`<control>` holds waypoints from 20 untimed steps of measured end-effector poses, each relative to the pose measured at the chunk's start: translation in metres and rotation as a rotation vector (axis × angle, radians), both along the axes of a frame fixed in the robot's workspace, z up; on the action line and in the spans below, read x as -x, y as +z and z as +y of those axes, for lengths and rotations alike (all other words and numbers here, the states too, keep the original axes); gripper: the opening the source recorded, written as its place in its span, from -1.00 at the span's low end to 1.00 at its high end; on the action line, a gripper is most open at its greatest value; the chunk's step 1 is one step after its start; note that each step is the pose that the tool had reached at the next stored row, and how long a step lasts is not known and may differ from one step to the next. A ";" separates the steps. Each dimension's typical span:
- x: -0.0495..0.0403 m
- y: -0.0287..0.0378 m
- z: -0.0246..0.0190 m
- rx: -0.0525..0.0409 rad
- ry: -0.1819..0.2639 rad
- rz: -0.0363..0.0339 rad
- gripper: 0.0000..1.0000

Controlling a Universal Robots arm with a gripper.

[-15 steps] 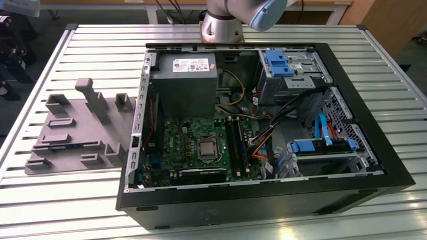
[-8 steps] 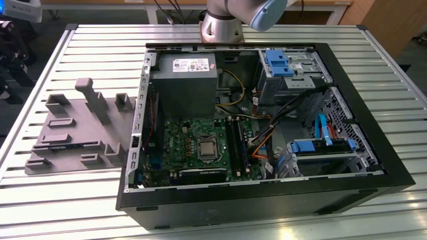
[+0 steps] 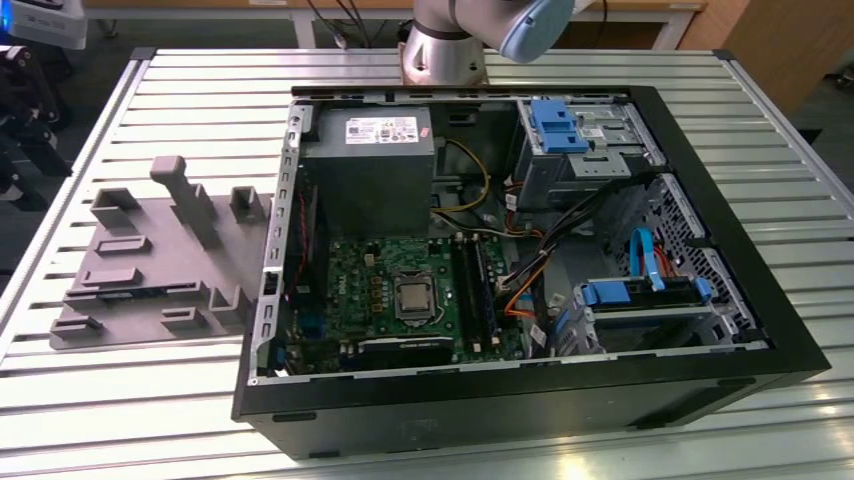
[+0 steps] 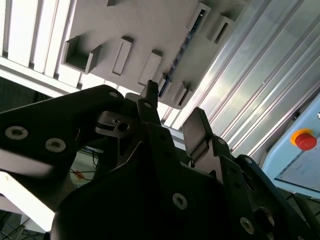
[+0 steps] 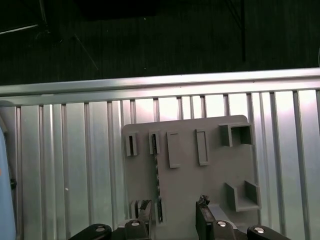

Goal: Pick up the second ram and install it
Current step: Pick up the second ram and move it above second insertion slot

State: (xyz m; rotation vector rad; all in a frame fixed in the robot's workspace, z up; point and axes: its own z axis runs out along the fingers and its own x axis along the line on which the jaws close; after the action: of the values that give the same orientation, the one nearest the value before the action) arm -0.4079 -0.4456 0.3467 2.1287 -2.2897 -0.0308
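Clearly apart, the second ram (image 5: 159, 190) lies below the spread gripper (image 5: 174, 217).

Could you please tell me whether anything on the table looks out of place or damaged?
Nothing stands out. The grey holder lies flat on the table, the memory stick sits straight in its groove, and the open fingers hover over the holder.

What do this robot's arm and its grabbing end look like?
The arm is a silver-grey round tube with a pale blue joint cap. Its gripper is black, built of hinged bars with shiny screw heads and two narrow fingers.
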 end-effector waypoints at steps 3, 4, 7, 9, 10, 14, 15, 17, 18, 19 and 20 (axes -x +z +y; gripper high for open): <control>0.0000 -0.0019 0.0000 0.0001 0.000 -0.0001 -0.05; 0.0000 -0.0026 0.0000 0.0000 0.000 -0.0003 -0.05; 0.0000 -0.0052 -0.0003 0.0001 0.000 -0.0003 -0.05; 0.0000 -0.0079 -0.0005 0.0000 0.000 -0.0004 -0.05; 0.0000 -0.0094 -0.0006 0.0001 0.000 -0.0003 -0.05; 0.0000 -0.0139 -0.0008 0.0001 0.000 -0.0003 -0.05; -0.0001 -0.0145 -0.0013 0.0002 0.000 -0.0003 -0.05; 0.0000 -0.0167 -0.0030 0.0000 0.000 -0.0006 -0.05; 0.0000 -0.0181 -0.0041 -0.0005 0.000 -0.0007 -0.05; 0.0000 -0.0194 -0.0050 -0.0010 0.000 -0.0009 -0.05; 0.0000 -0.0210 -0.0057 -0.0011 0.001 -0.0009 -0.05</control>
State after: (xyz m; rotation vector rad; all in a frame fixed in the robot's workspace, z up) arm -0.4079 -0.4513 0.3257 2.1308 -2.2896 -0.0310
